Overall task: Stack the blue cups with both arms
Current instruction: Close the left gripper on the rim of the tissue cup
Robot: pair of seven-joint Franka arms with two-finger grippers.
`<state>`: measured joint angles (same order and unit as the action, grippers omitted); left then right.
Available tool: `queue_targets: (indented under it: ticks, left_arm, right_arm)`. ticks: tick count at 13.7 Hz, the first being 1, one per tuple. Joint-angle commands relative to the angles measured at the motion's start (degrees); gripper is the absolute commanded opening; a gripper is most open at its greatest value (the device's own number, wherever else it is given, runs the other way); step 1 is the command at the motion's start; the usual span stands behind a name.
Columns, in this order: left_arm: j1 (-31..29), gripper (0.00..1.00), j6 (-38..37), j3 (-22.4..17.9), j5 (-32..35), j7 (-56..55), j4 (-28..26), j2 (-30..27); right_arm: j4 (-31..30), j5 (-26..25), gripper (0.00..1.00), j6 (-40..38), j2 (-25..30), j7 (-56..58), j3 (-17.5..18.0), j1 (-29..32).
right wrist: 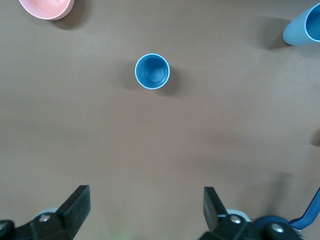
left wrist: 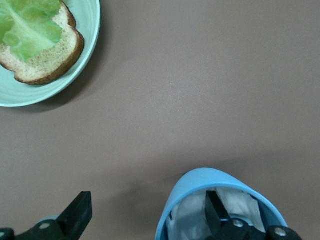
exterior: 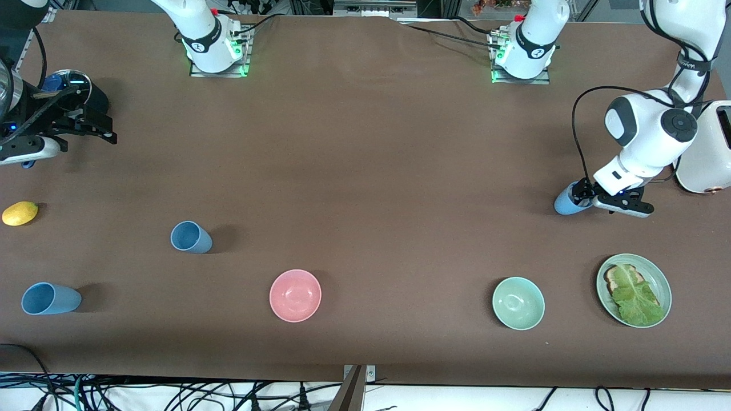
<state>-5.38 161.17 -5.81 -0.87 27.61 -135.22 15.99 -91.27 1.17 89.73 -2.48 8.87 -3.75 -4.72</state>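
Three blue cups are on the brown table. One blue cup (exterior: 190, 237) stands upright toward the right arm's end and also shows in the right wrist view (right wrist: 152, 71). A second cup (exterior: 48, 298) is nearer the front camera and closer to that end (right wrist: 305, 27). The third cup (exterior: 562, 203) is at the left arm's end. My left gripper (exterior: 579, 196) is low at this cup and open. In the left wrist view (left wrist: 147, 200) one finger (left wrist: 214, 207) is inside the cup's mouth (left wrist: 210, 176) and the other finger is well outside it. My right gripper (exterior: 100, 128) is open and empty (right wrist: 147, 197), over the right arm's end.
A pink bowl (exterior: 295, 295) and a mint-green bowl (exterior: 518, 303) sit near the front edge. A green plate (exterior: 665, 285) with toast and lettuce is beside the left gripper (left wrist: 92, 30). A lemon (exterior: 20, 213) lies at the right arm's end. A white toaster (exterior: 708, 148) stands by the left arm.
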Motion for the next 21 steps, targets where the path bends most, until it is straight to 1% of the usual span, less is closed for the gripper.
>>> queue_targets:
  ticks: [1, 3, 4, 9, 13, 15, 19, 21]
  left_arm:
    - [0.02, 0.93, 3.36, 0.10, 0.52, 0.87, -0.40, 1.77]
    - [-0.42, 0.13, 3.36, 0.10, 0.08, 0.78, -0.31, 1.59]
    - [-0.60, 0.00, 3.27, 0.10, -0.01, 0.78, -0.31, 1.16]
    - [-0.86, 0.00, -0.32, 0.45, -0.01, 3.94, -0.13, -2.53]
    - [-0.51, 0.00, -2.17, 0.45, -0.01, 3.94, -0.13, -4.73]
    - [-0.51, 0.00, -5.94, 0.45, -0.10, 3.94, 0.39, -6.31]
    - [0.01, 0.00, -10.42, 0.63, -3.34, 3.77, 0.57, -9.12]
    - [0.19, 0.00, -15.86, 2.99, -8.68, 2.81, 2.15, -10.79]
  right_arm:
    - [-0.40, -0.03, 1.00, 0.53, 0.46, -0.96, 0.23, -0.29]
    - [-0.40, -0.11, 1.00, 0.53, 0.46, -1.05, 0.23, -0.99]
    - [-0.40, -0.11, 1.00, 0.53, 0.46, -1.05, 0.23, -1.00]
    - [-0.31, -0.11, 1.00, 0.27, 0.55, -0.96, 0.15, -1.00]
    - [-0.31, -0.03, 1.00, -0.08, 0.90, -1.05, 0.06, -1.00]
    - [-0.14, -0.03, 1.00, -0.17, 0.90, -1.05, 0.06, -0.82]
    - [-0.13, -0.11, 1.00, -0.26, 1.08, -0.96, -0.12, -1.00]
    - [-0.13, -0.20, 1.00, -0.26, 1.08, -0.96, -0.20, -0.82]
